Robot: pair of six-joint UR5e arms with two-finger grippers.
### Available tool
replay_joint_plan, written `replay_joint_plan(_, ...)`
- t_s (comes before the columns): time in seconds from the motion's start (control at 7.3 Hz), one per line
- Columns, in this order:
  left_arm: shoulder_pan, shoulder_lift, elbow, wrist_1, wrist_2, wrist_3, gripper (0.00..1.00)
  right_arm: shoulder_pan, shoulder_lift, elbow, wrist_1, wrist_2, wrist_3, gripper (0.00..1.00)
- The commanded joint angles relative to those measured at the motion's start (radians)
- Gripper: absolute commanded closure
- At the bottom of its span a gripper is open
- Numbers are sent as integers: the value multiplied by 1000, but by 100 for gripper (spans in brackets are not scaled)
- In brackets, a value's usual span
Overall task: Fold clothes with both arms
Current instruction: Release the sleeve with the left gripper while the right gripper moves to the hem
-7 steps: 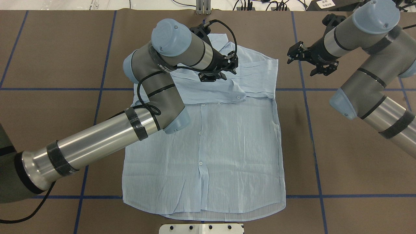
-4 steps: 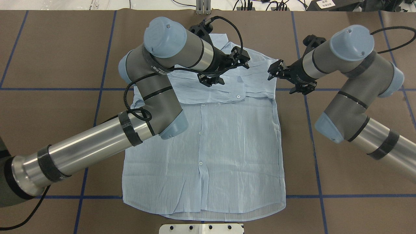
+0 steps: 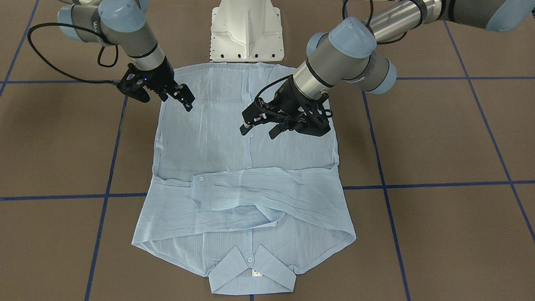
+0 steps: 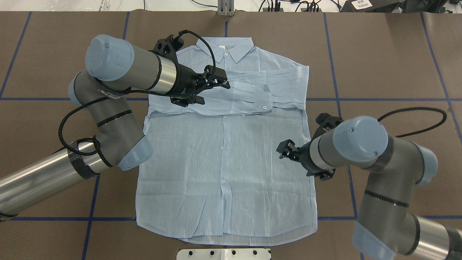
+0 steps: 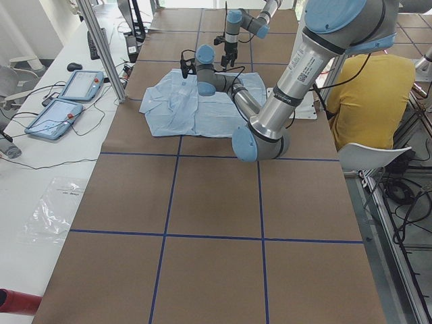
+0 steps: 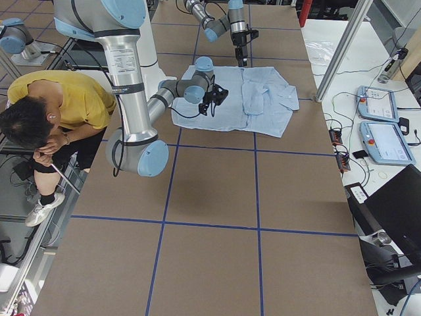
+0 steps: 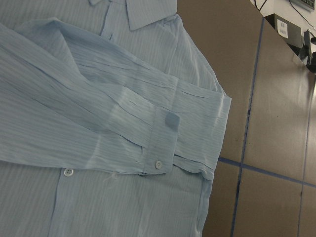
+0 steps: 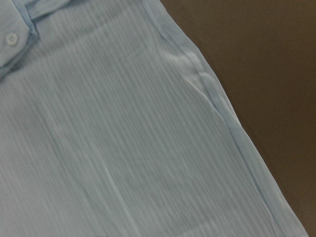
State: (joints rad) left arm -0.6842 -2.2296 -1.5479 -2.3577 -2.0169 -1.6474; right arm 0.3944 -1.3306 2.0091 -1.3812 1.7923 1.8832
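Observation:
The pale blue striped shirt (image 4: pixel 231 169) lies flat and buttoned on the brown table, collar at the far edge, both sleeves folded across the chest. It also shows in the front view (image 3: pixel 200 138). My left gripper (image 4: pixel 213 93) is open and empty, hovering over the folded sleeves on the shirt's left chest; in the front view (image 3: pixel 258 131) it hangs above the placket. My right gripper (image 4: pixel 296 161) is open and empty, just above the shirt's right side edge at mid-body, also seen in the front view (image 3: pixel 165 100). The wrist views show shirt fabric (image 7: pixel 98 123) (image 8: pixel 123 148) and table, no fingers.
The white pedestal base (image 4: pixel 223 254) stands at the table's near edge below the hem. Blue tape lines cross the brown table cover (image 4: pixel 397 72). A person in yellow (image 5: pixel 368 94) sits beside the robot. Control tablets (image 5: pixel 61 101) lie on a side table.
My left gripper drew back leftward off the collar area, uncovering the collar. My right arm swung from the shirt's far right shoulder down its right edge to mid-body.

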Motion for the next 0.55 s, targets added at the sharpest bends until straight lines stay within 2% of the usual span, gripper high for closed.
replay_joint_plan(0.0, -14, 27, -5, 0, 3, 21, 1, -222, -33, 43, -56, -222, 204, 2)
replay_joint_plan(0.27, -14, 28, -3, 0, 6, 21, 1, -284, -137, 68, -56, -276, 253, 4)
replay_joint_plan(0.41, -14, 28, -3, 0, 7, 21, 1, -286, -142, 74, -58, -286, 272, 6)
